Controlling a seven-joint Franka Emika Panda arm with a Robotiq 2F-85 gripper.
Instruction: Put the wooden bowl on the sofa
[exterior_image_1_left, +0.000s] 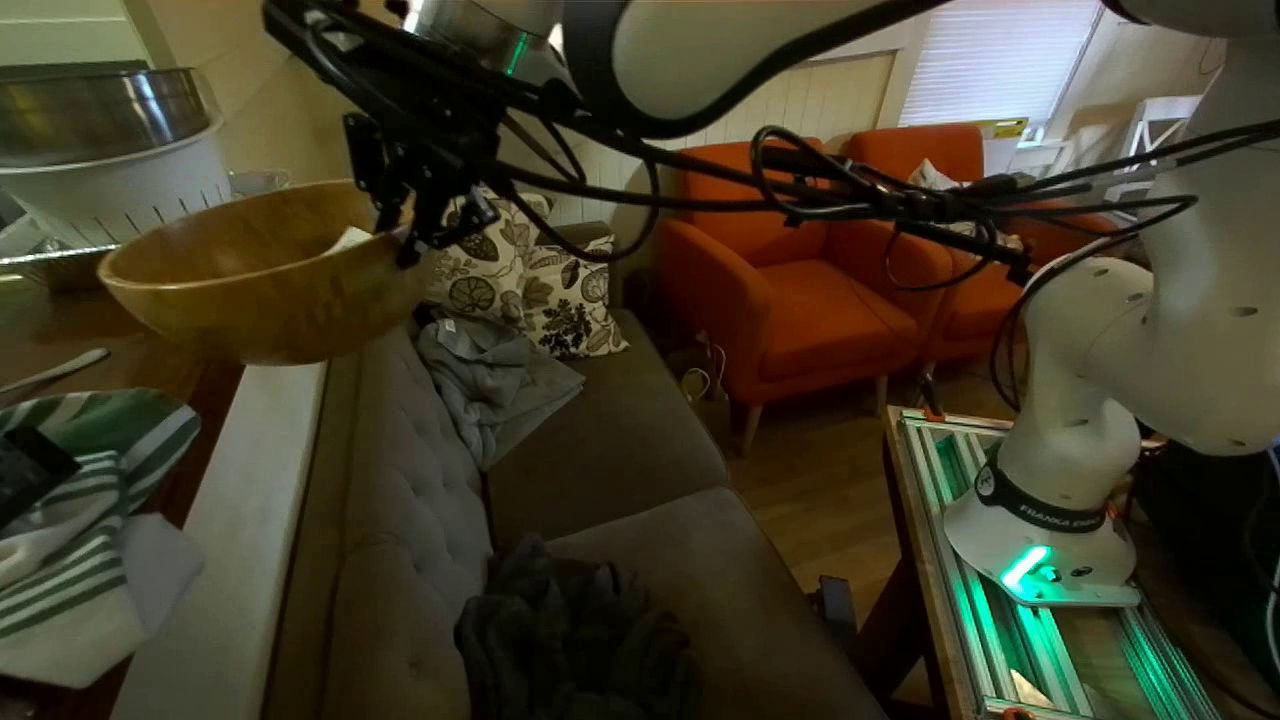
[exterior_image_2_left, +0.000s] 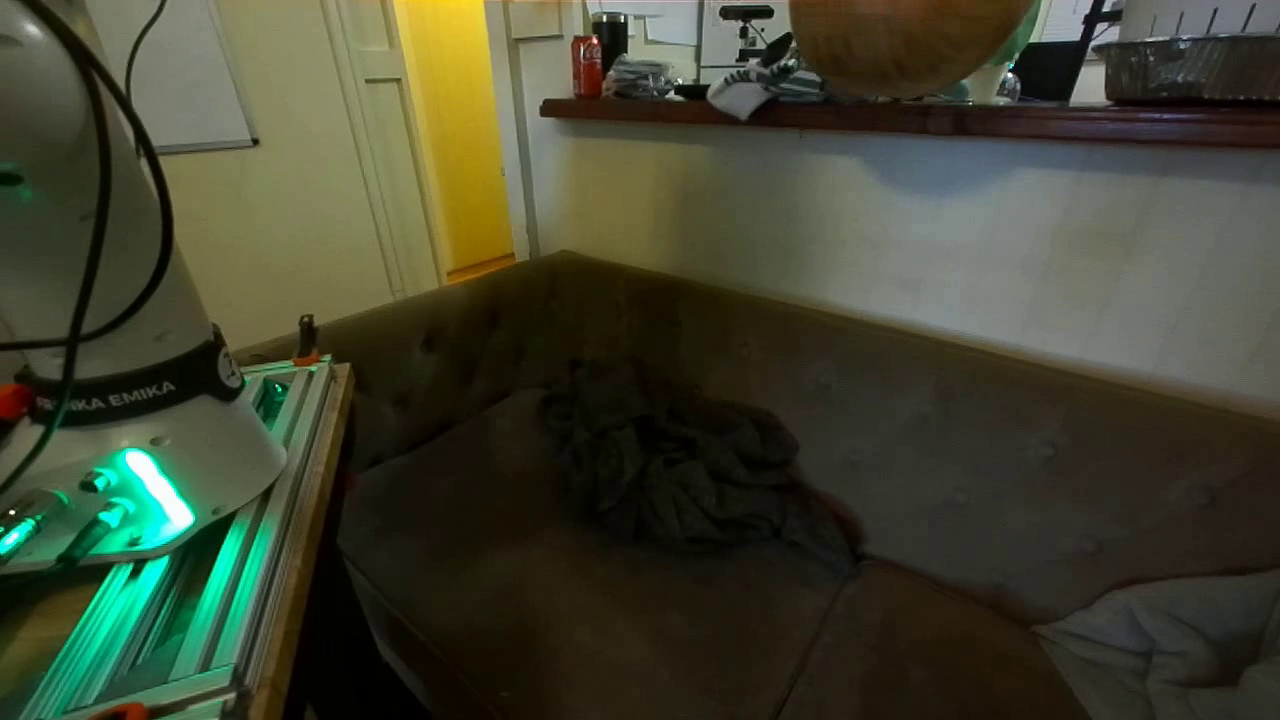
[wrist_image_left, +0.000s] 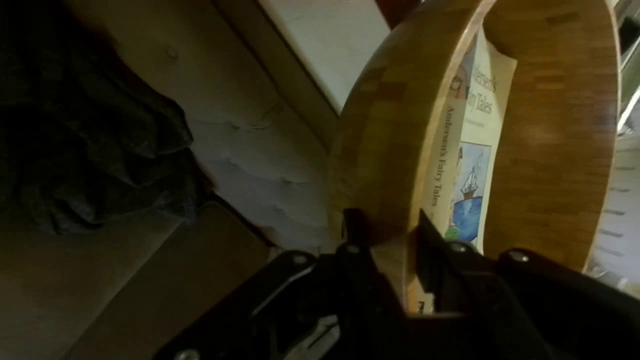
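The wooden bowl (exterior_image_1_left: 250, 325) is held in the air beside the sofa's backrest, near the ledge. Its underside shows at the top of an exterior view (exterior_image_2_left: 905, 45), cut off by the frame. In the wrist view the bowl (wrist_image_left: 385, 130) has a book (wrist_image_left: 477, 135) lying in it. My gripper (wrist_image_left: 387, 235) is shut on the bowl's rim, one finger outside and one inside. In an exterior view the gripper (exterior_image_1_left: 405, 225) is at the rim's right side. The grey-brown sofa (exterior_image_1_left: 610, 450) lies below; it also fills much of an exterior view (exterior_image_2_left: 480, 540).
A dark crumpled blanket (exterior_image_2_left: 680, 470) lies on the sofa seat. A grey cloth (exterior_image_1_left: 500, 375) and floral cushions (exterior_image_1_left: 570, 300) are at its far end. The ledge holds a striped towel (exterior_image_1_left: 90, 540), a white container (exterior_image_1_left: 120, 190) and a foil tray (exterior_image_2_left: 1190, 70). Orange armchairs (exterior_image_1_left: 830, 300) stand beyond.
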